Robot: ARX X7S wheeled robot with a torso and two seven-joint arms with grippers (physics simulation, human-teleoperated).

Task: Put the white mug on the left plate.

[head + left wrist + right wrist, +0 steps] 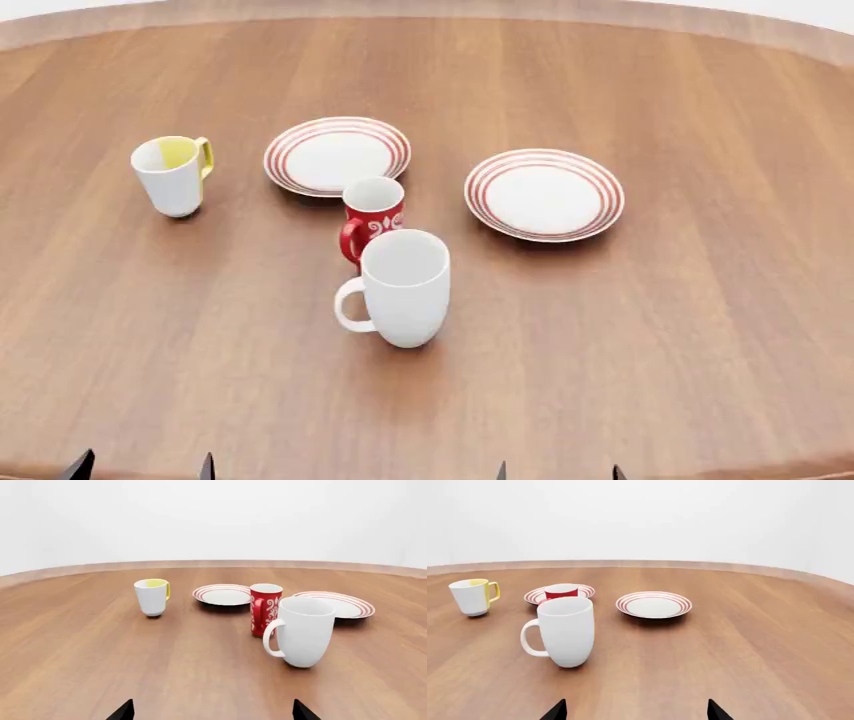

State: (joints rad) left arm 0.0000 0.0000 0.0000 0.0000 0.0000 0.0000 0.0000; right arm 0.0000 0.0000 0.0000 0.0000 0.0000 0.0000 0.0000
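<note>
The tall plain white mug (400, 288) stands upright on the wooden table near the middle, handle to the left; it also shows in the left wrist view (303, 631) and the right wrist view (564, 631). The left plate (336, 155), white with red rings, lies behind it, also in the left wrist view (222, 594) and partly hidden in the right wrist view (534, 595). My left gripper (142, 467) and right gripper (557, 471) are open and empty at the table's near edge, well short of the mug; only their fingertips show (212, 711) (635, 711).
A small red patterned mug (372, 216) stands between the white mug and the left plate. A white mug with yellow inside (172, 175) stands at the far left. A look-alike right plate (545, 194) lies at the right. The table's far edge (427, 10) curves.
</note>
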